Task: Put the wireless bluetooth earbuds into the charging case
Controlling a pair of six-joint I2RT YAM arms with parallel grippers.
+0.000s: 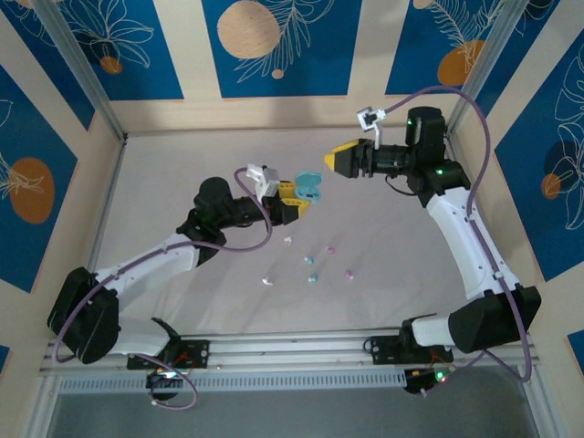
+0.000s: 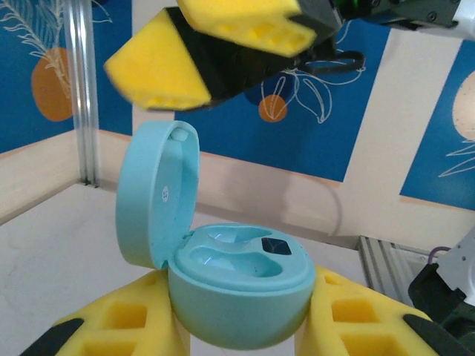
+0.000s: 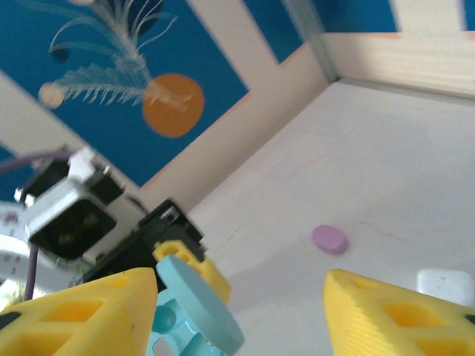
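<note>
Jaws of the left gripper [image 1: 292, 204] squeeze a light blue case [image 2: 237, 297] from both sides. The lid [image 2: 156, 193] of the case stands open, tipped back. Inside the case are two little cups [image 2: 223, 256], and both are empty. The right gripper [image 1: 337, 160] hangs close by the lid, and its jaws are spread wide with nothing held. Six earbuds [image 1: 308, 260] lie loose on the table [image 1: 164, 182], near the case but not touching it. Two white buds [image 1: 288, 240], two blue buds [image 1: 312, 276] and two pink buds [image 1: 349, 272] lie there, each one apart from the others.
</note>
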